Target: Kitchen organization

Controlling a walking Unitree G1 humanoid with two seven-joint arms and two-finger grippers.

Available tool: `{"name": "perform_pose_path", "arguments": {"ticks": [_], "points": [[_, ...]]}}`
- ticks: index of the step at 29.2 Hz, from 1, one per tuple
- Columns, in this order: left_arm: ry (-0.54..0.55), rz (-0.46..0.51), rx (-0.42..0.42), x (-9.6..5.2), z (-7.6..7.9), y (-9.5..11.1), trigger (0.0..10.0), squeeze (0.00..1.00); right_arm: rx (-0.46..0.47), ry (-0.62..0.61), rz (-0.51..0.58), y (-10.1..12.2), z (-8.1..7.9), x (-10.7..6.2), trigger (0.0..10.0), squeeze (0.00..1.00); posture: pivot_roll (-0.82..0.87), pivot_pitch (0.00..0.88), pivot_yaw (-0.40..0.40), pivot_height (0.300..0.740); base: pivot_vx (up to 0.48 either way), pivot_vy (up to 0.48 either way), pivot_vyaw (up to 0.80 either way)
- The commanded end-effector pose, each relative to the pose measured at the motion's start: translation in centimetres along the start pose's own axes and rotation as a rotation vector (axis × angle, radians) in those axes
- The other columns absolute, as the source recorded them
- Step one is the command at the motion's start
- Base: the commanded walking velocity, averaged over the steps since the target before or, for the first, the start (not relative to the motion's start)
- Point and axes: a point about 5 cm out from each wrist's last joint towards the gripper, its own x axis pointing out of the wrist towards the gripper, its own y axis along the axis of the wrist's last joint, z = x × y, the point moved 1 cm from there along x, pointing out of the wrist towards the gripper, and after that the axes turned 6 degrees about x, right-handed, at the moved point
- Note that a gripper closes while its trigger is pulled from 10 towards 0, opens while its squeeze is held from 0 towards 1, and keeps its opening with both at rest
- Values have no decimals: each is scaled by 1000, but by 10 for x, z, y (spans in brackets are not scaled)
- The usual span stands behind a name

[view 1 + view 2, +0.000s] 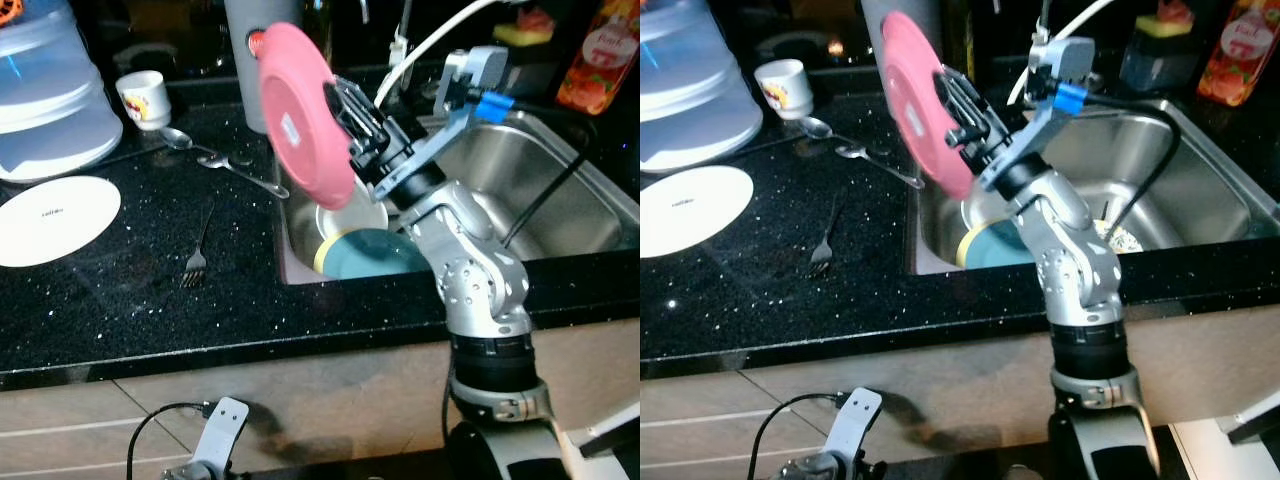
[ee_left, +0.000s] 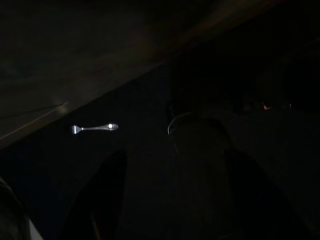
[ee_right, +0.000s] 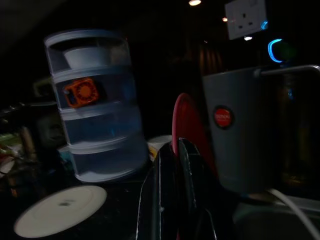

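At the far left of the black speckled surface (image 1: 120, 300) stands a stacked clear plastic container (image 1: 45, 95), with a white plate (image 1: 50, 220) lying flat in front of it. Just right of the container sits a small white cup (image 1: 143, 98). Two spoons (image 1: 215, 155) lie near the cup, angled toward the sink, and a fork (image 1: 197, 252) lies on its own on bare surface, closer to me.

A grey jug (image 3: 237, 130) with a red round label stands at the back, just behind the plate I hold. My right end effector (image 1: 345, 115) is clamped tight on the rim of a pink plate (image 1: 300, 115), fingers pressed on either side of it, holding it tilted on edge above the left rim of the steel sink (image 1: 560, 190). Below it in the basin lie a white dish (image 1: 350, 215) and a teal plate (image 1: 370, 255), one partly over the other.

A yellow sponge (image 1: 522, 30) and a red bottle (image 1: 600, 55) stand behind the sink at the right.

My left end effector (image 2: 165, 200) hangs low in the dark in front of the cabinet; I cannot tell how far its fingers are apart.
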Motion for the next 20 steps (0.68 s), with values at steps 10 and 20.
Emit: {"name": "perform_pose_path", "arguments": {"ticks": [10, 20], "points": [[-20, -21, -17, 0, 3, -6, 10000, 0, -358, -30, -444, 10, 53, -18, 10000, 0, -28, 0, 20, 740, 0, 0, 0], [-31, -27, -20, 0, 5, -11, 10000, 0, -633, -118, -884, -19, 91, -47, 10000, 0, -25, 8, 11, 740, 0, 0, 0]]}}
